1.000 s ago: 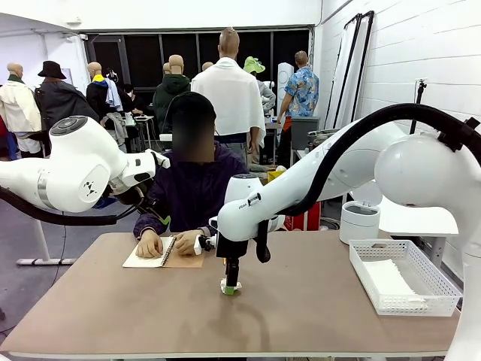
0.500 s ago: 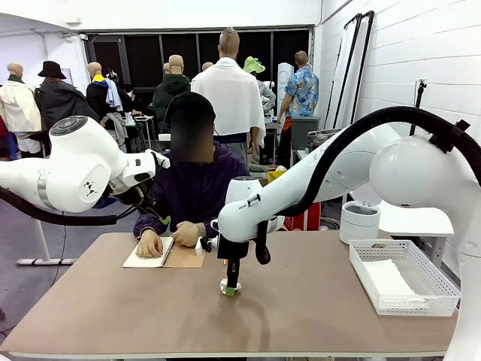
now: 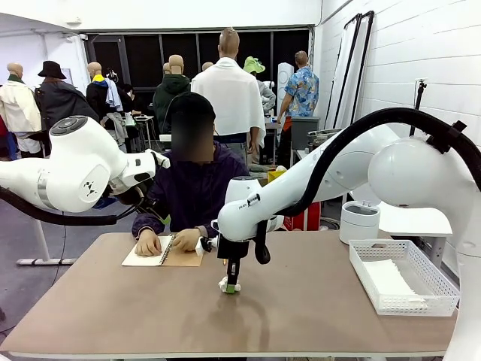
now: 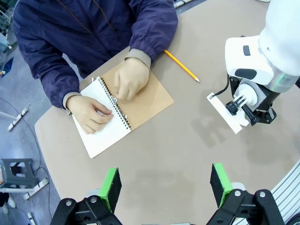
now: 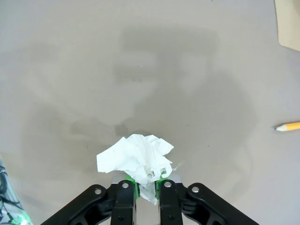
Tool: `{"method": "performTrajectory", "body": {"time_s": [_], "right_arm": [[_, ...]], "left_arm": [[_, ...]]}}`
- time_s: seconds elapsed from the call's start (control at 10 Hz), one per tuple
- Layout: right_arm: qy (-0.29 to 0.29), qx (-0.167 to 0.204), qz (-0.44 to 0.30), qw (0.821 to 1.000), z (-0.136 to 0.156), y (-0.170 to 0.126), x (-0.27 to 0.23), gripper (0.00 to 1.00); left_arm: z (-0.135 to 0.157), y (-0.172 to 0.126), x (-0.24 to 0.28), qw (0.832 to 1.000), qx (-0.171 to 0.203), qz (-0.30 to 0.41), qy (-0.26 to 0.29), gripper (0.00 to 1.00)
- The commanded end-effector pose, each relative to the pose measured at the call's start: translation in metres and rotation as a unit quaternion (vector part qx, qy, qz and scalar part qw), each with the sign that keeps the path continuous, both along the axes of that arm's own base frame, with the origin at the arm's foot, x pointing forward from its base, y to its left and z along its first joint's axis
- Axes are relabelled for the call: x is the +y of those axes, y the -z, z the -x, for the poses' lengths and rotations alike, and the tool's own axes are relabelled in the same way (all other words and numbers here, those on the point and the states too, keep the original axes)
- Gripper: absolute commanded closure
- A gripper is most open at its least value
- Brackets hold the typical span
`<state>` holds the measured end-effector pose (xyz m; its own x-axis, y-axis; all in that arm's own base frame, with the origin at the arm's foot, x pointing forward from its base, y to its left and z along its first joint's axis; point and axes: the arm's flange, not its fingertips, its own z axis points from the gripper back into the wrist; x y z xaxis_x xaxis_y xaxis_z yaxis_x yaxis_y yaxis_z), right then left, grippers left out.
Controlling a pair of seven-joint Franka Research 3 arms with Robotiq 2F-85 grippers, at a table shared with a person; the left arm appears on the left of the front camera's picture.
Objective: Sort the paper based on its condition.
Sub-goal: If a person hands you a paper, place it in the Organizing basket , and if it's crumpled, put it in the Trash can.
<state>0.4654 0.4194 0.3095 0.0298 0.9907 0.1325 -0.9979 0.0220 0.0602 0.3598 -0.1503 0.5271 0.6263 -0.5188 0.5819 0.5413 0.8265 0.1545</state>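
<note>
My right gripper (image 5: 147,183) was pinching a crumpled ball of white paper (image 5: 136,159), its green pads pressed against the wad, near the middle of the brown table (image 3: 316,316). In the front view that gripper (image 3: 232,286) pointed straight down with the wad (image 3: 229,285) at its tips, at or just above the tabletop; I could not tell which.

Toward the table's right edge sat a white mesh tray (image 3: 432,299) with flat white sheets (image 3: 387,277) lying in it.

My left gripper (image 4: 165,186) hung high above the table, its green fingers spread wide with nothing between them.

Farther off, a yellow pencil (image 4: 182,66) lay on the table between my right arm and the person. At the far edge sat a person in a dark blue jacket, both hands on an open spiral notepad (image 4: 123,111): one hand (image 4: 89,112) lay on the white page, the other hand (image 4: 131,79) on the brown cover.
</note>
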Motion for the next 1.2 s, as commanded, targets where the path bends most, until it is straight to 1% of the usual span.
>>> {"method": "performTrajectory", "body": {"time_s": [0.0, 0.2, 0.3, 0.5, 0.6, 0.7, 0.8, 0.9, 1.1], "right_arm": [[0.037, 0.012, -0.002, 0.999, -0.007, -0.014, -0.011, 1.0], [0.095, 0.014, -0.023, 0.995, -0.02, -0.047, -0.052, 1.0], [0.131, 0.003, -0.024, 0.991, -0.026, -0.066, -0.078, 1.0], [0.196, -0.038, -0.026, 0.98, -0.036, -0.102, -0.132, 1.0], [0.227, -0.064, -0.02, 0.972, -0.045, -0.121, -0.159, 1.0], [0.252, -0.078, -0.003, 0.965, -0.049, -0.136, -0.179, 1.0], [0.28, -0.095, 0.012, 0.955, -0.066, -0.15, -0.203, 1.0], [0.301, -0.106, 0.031, 0.947, -0.08, -0.16, -0.221, 1.0], [0.333, -0.119, 0.045, 0.934, -0.091, -0.175, -0.237, 1.0]], "left_arm": [[0.0, 0.0, 0.001, 1.0, 0.003, 0.002, -0.001, 0.0], [0.0, 0.0, 0.001, 1.0, 0.003, 0.002, -0.001, 0.0], [0.0, 0.0, 0.001, 1.0, 0.003, 0.002, -0.001, 0.0], [0.0, 0.0, 0.001, 1.0, 0.003, 0.002, -0.001, 0.0], [0.0, 0.0, 0.001, 1.0, 0.003, 0.002, -0.001, 0.0], [0.0, 0.0, 0.001, 1.0, 0.003, 0.002, -0.001, 0.0], [0.0, 0.0, 0.001, 1.0, 0.003, 0.002, -0.001, 0.0], [0.0, 0.0, 0.001, 1.0, 0.003, 0.002, -0.001, 0.0], [0.0, 0.0, 0.001, 1.0, 0.003, 0.002, -0.001, 0.0]]}}
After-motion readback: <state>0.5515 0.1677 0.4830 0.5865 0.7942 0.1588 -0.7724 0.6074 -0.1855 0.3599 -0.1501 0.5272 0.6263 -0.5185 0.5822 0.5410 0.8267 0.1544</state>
